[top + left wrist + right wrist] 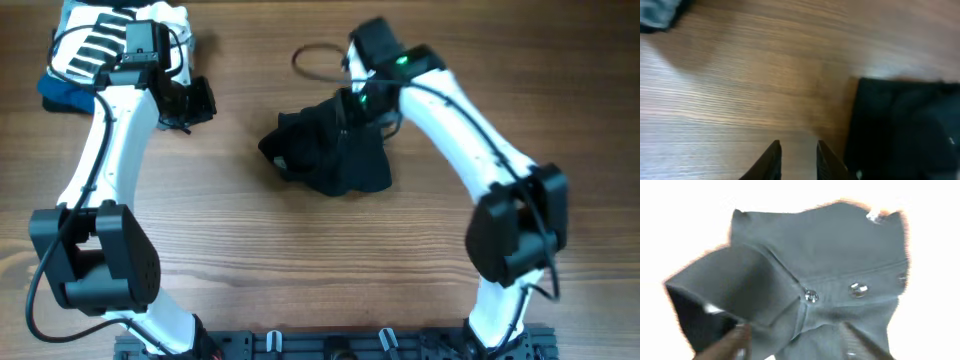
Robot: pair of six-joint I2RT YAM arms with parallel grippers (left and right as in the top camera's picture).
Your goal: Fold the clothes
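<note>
- Crumpled black soft fabric garment (330, 155): bunched at the centre of the wooden table (250, 250), not yet folded.
- Right gripper (796, 339): jaws spread wide over the garment's far edge, clamping nothing, having just let go.
- Left gripper (799, 161): slightly parted and empty, over bare wood.
- Folded white, black-striped and blue pile (75, 55): set aside in the far corner.

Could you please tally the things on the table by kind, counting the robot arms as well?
Black garment: 1
Folded clothes pile: 1
Robot arm: 2
Total: 4
</note>
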